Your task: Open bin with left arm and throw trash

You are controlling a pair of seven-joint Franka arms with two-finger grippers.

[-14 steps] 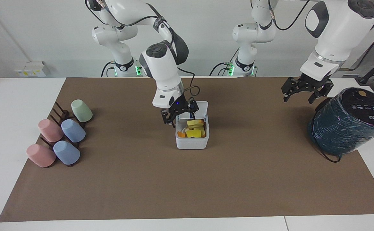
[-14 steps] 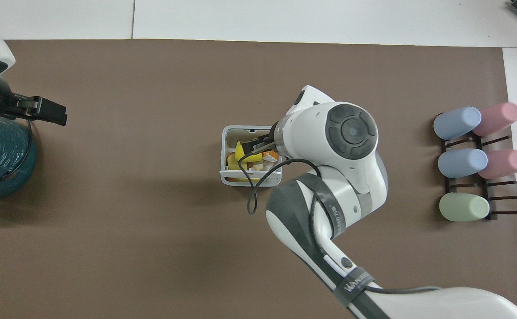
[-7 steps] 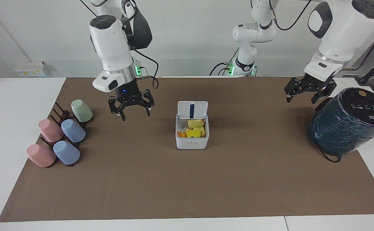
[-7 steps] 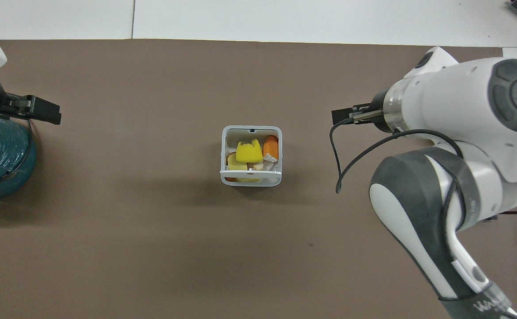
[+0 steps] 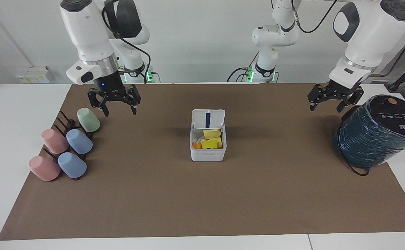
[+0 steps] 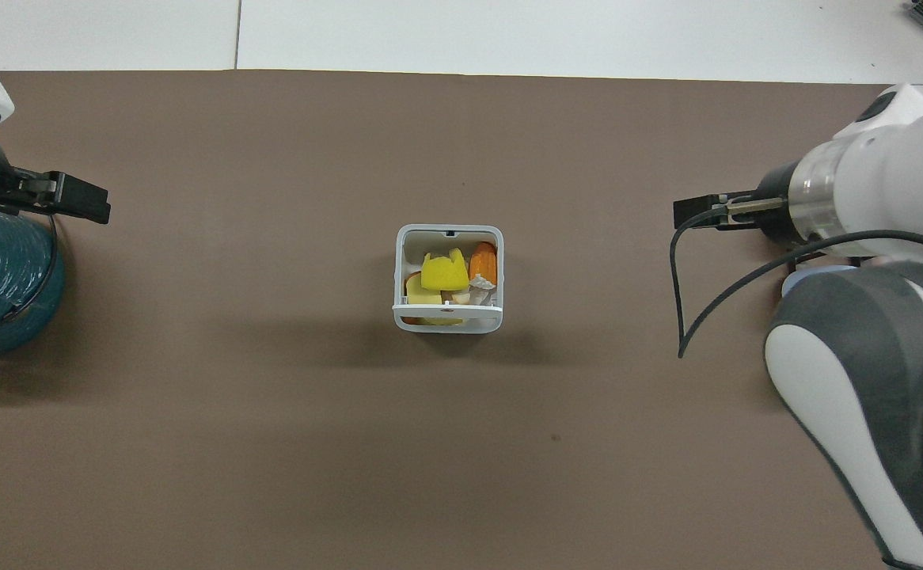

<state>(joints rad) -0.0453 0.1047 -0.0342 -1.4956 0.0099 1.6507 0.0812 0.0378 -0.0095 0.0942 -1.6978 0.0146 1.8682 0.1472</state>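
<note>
The bin stood at the middle of the brown mat, its lid tipped up on the edge nearer the robots with a blue strip down its underside; no lettering on the bin could be read, only a faint mark on its wall farthest from the robots; inside lay the trash, a bright yellow notched chunk on top, an orange corn-like stub beside it toward the right arm's end, and a pale yellow bread slice partly covered by the chunk, with some pale scraps too small to make out; the mat lay bare all round the bin, with wide room out to its edge farthest from the robots and toward both ends. The left gripper hung with its fingers apart over the mat, just beside the dark teal wrapped cylinder, whose black top carried small white markings too fine to read; in the overhead view that cylinder was cut off by the frame edge. The right gripper hung with its fingers spread, holding nothing, over the mat near the green cup; the pastel cups lay tilted on a dark rack at the right arm's end, and in the overhead view the right arm covered nearly all of them.
</note>
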